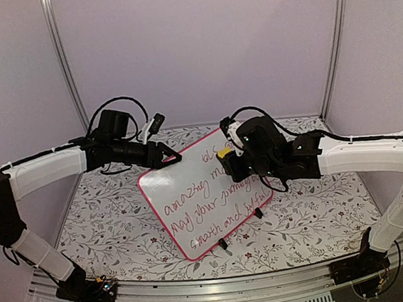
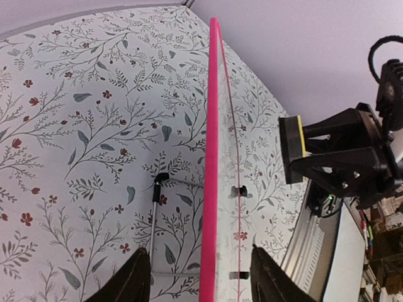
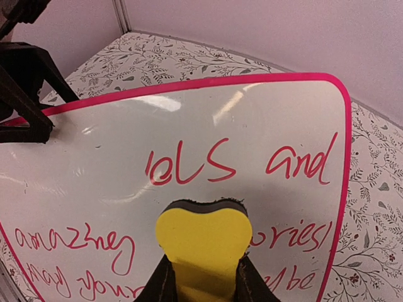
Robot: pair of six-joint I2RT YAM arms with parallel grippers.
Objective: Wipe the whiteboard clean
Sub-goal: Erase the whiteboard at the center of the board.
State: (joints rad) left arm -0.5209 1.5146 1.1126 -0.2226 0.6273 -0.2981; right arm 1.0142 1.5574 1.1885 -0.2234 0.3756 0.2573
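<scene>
Right gripper (image 3: pixel 201 283) clenched on yellow eraser (image 3: pixel 201 233), felt facing whiteboard (image 1: pixel 194 219); my left gripper (image 2: pixel 201 277) straddles its edge, jaws apart. I should brace board, press flat, sweep across writing (image 3: pixel 189 167).

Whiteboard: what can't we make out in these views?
- Right wrist: the eraser hides mid-line words on the whiteboard; lower lines cut off by the bottom edge.
- Top: the right gripper covers the upper line ends.
- Left wrist: board edge-on, face unreadable; left gripper fingers cropped, contact unclear.
</scene>
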